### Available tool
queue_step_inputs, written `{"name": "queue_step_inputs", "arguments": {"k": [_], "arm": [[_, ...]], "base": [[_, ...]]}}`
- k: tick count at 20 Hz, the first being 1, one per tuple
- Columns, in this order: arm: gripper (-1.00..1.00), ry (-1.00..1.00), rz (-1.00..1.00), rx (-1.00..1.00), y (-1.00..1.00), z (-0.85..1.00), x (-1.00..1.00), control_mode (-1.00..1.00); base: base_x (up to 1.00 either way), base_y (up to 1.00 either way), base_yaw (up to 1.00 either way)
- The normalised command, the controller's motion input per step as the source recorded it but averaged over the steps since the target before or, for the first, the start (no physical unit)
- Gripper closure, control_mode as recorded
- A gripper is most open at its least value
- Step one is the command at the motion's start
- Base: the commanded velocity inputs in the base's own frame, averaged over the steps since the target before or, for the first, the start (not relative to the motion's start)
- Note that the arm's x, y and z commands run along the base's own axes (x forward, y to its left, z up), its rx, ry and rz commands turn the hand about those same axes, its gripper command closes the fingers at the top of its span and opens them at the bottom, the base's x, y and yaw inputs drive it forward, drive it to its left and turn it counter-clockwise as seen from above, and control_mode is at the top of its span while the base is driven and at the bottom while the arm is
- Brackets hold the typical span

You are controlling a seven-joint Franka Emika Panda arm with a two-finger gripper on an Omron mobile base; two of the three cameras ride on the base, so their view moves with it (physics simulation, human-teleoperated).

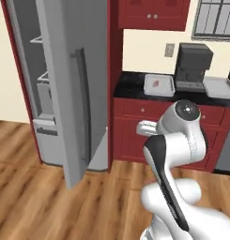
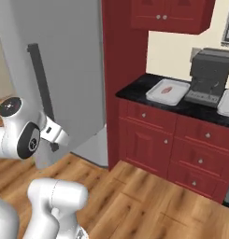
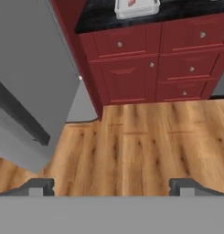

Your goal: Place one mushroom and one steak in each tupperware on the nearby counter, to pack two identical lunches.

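Fingers (image 3: 112, 186) spread as wide as they go, nothing between them. In the hand view the two dark tips sit far apart at the bottom, pointing down at bare wood floor (image 3: 131, 141) in front of the red drawer fronts (image 3: 150, 68).

Arm (image 1: 175, 154) is folded up close to the base, well short of the cabinets.

Fridge door (image 1: 72, 84) stands open to the left, grey with a dark vertical handle (image 1: 81, 101); shelves (image 1: 43, 77) visible inside behind it. From the right base view the door (image 2: 60, 70) sits just behind the arm's wrist.

Black stone surface (image 1: 130, 86) runs right of the fridge over the red cabinets. Nearest tupperware (image 1: 159, 85) sits on it, close to the front edge, with one steak (image 1: 156, 83) lying flat inside, roughly centred. Same tray in the right base view (image 2: 168, 91), steak (image 2: 167, 89) in the middle; top of the hand view catches its near rim (image 3: 136, 7) with a bit of red inside.

Coffee machine (image 1: 193, 68) stands just right of that tray, touching or nearly so, can't tell. Second tupperware (image 1: 219, 87) is on the far side of the machine, cut off by the frame edge; contents can't be made out.

Can't spot a mushroom in either tray at this resolution.
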Motion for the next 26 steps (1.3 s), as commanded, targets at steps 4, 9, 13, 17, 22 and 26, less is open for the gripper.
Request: {"name": "queue_step_inputs", "arguments": {"k": [4, 9, 13, 17, 22, 26], "arm": [[-1.0, 0.0, 0.0, 0.0, 0.0, 0.0, 0.0, 1.0], [-1.0, 0.0, 0.0, 0.0, 0.0, 0.0, 0.0, 1.0], [-1.0, 0.0, 0.0, 0.0, 0.0, 0.0, 0.0, 1.0], [-1.0, 0.0, 0.0, 0.0, 0.0, 0.0, 0.0, 1.0], [-1.0, 0.0, 0.0, 0.0, 0.0, 0.0, 0.0, 1.0], [-1.0, 0.0, 0.0, 0.0, 0.0, 0.0, 0.0, 1.0]], "base": [[-1.0, 0.0, 0.52], [-0.8, 0.08, 0.64], [0.0, -0.03, 0.88], [0.27, -0.49, 0.61], [0.46, -0.54, 0.39], [0.4, -0.21, 0.56]]}}
